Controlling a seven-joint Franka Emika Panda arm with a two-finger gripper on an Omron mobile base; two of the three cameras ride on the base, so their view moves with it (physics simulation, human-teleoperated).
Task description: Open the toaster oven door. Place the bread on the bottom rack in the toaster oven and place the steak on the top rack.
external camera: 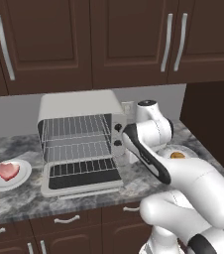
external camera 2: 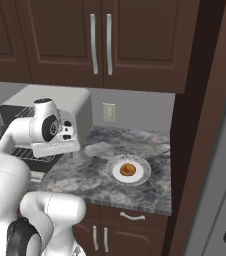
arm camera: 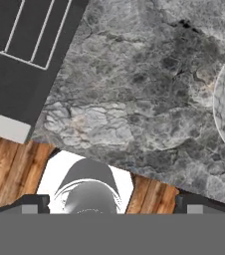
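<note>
Right base view shows you the bread sitting on its plate to the right of the toaster oven — door already dropped flat, both racks bare. Your gripper hangs above the counter between them, jaws spread wide, holding nothing. Expect the bun to be light and squashy — take it across its middle, gently. The steak waits on the left plate.
</note>
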